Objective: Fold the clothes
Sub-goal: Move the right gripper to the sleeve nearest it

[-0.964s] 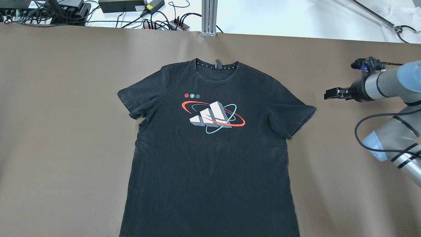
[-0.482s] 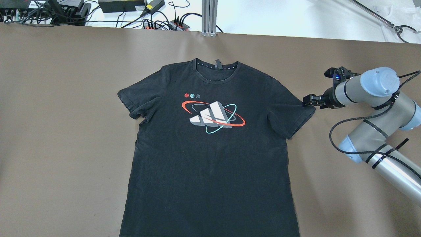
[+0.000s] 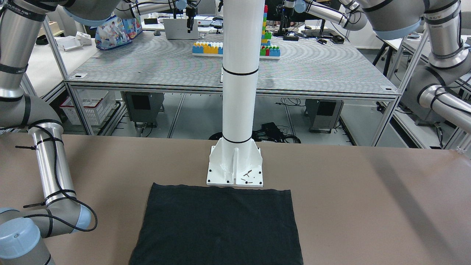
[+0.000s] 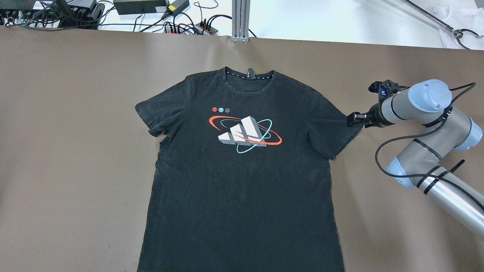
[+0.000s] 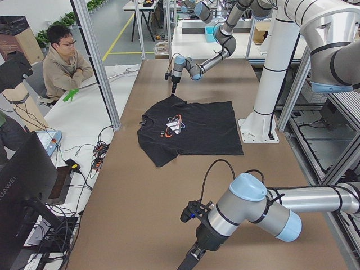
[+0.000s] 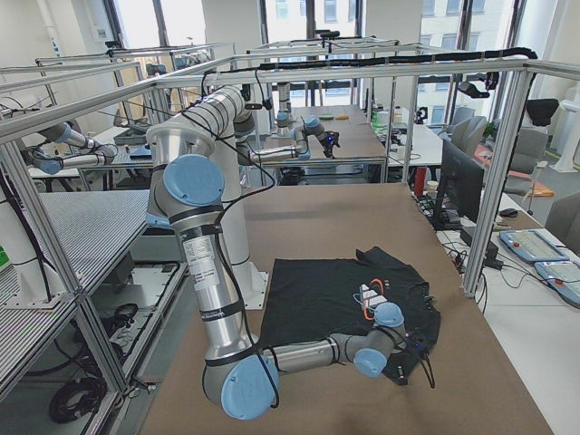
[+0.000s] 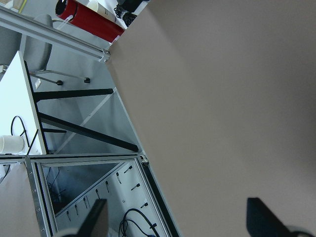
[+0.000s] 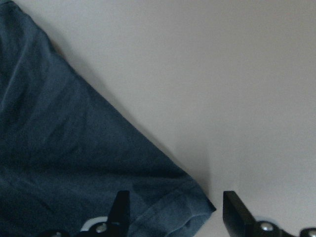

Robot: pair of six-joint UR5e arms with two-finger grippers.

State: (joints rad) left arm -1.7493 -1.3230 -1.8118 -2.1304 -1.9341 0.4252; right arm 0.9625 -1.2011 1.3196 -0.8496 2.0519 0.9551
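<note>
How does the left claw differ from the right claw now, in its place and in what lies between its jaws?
The right claw is at the tip of the T-shirt's sleeve; the left claw is far from the T-shirt, near the table's edge. Between the right claw's jaws lies the sleeve's corner; between the left claw's jaws the table's edge and the frame beyond it show. Both are open and hold nothing.

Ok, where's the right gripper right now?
In the overhead view the right gripper is on the right side, at the sleeve tip of the black T-shirt, open with the sleeve corner between its fingers.
</note>
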